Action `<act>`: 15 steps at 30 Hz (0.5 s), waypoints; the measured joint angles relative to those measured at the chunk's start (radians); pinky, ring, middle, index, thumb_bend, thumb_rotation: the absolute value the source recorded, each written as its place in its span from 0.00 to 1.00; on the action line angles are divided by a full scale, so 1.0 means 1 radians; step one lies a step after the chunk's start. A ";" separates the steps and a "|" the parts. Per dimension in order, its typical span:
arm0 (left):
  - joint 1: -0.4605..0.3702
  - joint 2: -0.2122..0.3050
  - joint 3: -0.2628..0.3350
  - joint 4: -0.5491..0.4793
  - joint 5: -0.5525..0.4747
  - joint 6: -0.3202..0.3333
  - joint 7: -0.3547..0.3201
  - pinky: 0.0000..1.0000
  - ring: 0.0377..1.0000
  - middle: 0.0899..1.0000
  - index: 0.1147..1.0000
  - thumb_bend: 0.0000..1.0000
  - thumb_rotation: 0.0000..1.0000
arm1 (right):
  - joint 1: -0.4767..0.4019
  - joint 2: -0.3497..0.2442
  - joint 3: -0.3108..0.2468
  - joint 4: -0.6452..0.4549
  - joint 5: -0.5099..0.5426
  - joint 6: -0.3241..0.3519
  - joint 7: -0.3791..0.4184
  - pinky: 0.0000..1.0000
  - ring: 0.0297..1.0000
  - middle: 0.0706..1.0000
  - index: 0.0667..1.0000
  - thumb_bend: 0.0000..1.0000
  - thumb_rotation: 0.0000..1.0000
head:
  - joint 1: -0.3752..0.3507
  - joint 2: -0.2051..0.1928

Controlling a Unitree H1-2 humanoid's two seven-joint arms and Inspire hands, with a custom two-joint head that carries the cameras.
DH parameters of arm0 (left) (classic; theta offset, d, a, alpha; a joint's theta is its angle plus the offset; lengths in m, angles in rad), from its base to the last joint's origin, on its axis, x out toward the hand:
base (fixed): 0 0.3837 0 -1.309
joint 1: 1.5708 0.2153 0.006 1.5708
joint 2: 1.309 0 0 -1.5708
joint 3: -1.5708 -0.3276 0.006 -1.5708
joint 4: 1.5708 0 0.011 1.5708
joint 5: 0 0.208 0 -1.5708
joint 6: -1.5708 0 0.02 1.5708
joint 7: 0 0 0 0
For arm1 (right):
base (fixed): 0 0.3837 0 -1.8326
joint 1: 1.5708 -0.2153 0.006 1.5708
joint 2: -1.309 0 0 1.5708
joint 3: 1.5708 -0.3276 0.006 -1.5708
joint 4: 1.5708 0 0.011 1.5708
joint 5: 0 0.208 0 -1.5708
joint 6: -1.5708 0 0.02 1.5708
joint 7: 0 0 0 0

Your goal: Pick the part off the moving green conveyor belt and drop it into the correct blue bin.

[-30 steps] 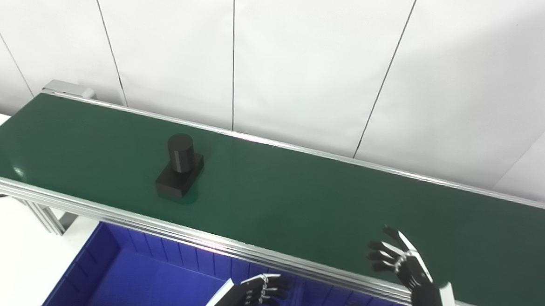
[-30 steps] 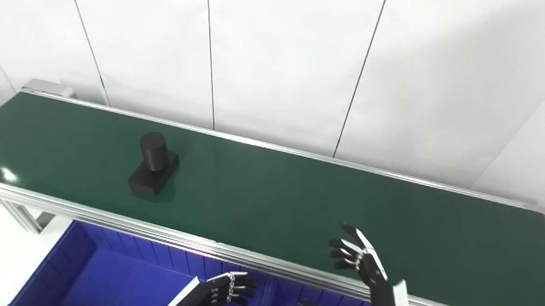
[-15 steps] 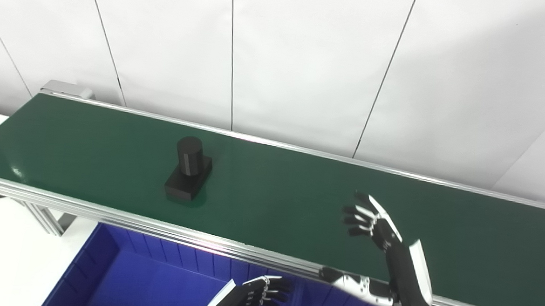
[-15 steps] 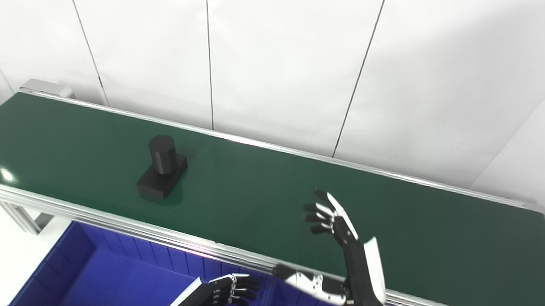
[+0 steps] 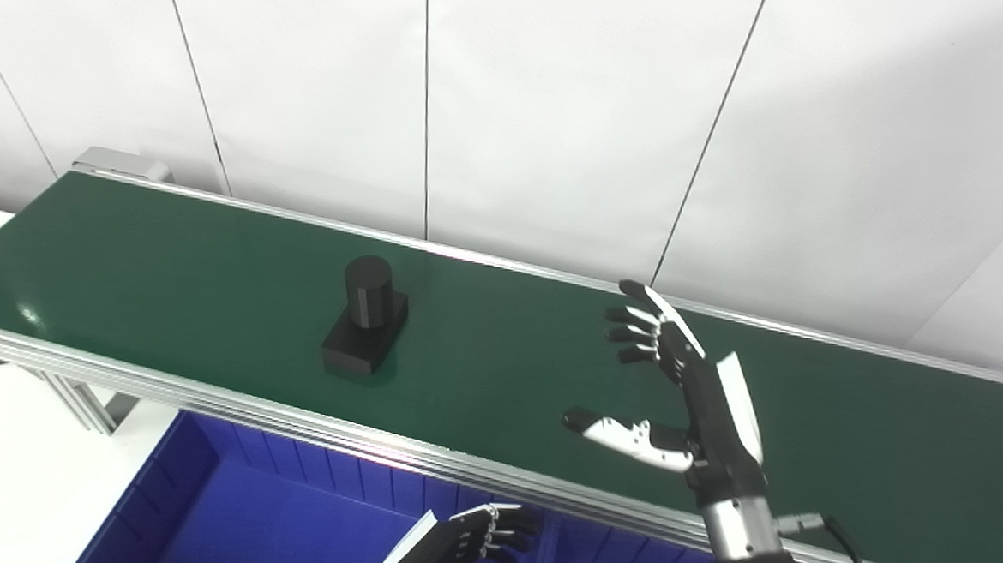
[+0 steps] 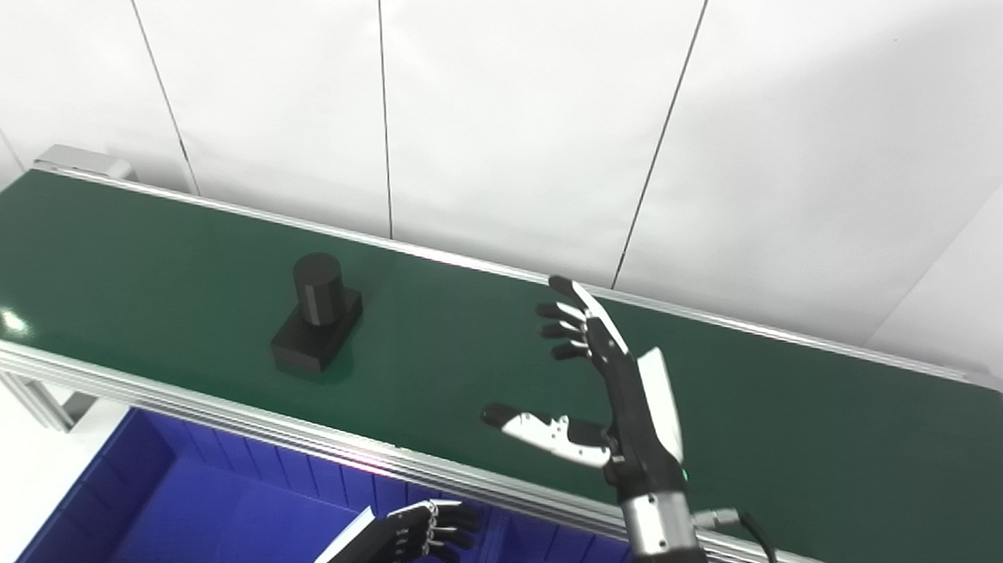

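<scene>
Our right hand [image 5: 689,386] hovers spread wide over the green belt [image 5: 167,273], well apart from the black part [image 5: 365,326].

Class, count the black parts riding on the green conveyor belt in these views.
1. The black part sits left of centre on the green conveyor belt; belt beyond the right picture edge is unseen.

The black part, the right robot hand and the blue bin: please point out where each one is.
black part [image 5: 367,290]: left eye view, side of its upright cylinder.
right robot hand [image 5: 692,386]: left eye view, middle of the open palm.
blue bin [image 5: 223,507]: left eye view, its bare inner floor.
</scene>
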 measured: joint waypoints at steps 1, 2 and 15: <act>0.000 0.001 0.000 0.000 0.000 0.000 0.000 0.68 0.74 0.78 0.75 0.89 0.26 | -0.011 0.000 0.002 0.009 -0.002 0.006 0.002 0.61 0.70 0.76 0.87 0.71 0.35 | 0.000 0.000; 0.000 0.001 0.000 0.001 0.000 0.000 0.000 0.68 0.74 0.78 0.75 0.89 0.27 | -0.022 0.000 0.005 0.017 -0.005 0.012 0.004 0.61 0.70 0.76 0.86 0.72 0.36 | 0.000 0.000; 0.003 0.002 -0.009 -0.004 0.009 0.000 0.035 0.71 0.75 0.76 0.75 0.90 0.32 | -0.192 0.028 0.063 0.206 -0.066 0.111 0.020 0.63 0.73 0.79 0.89 0.77 0.42 | -0.002 0.003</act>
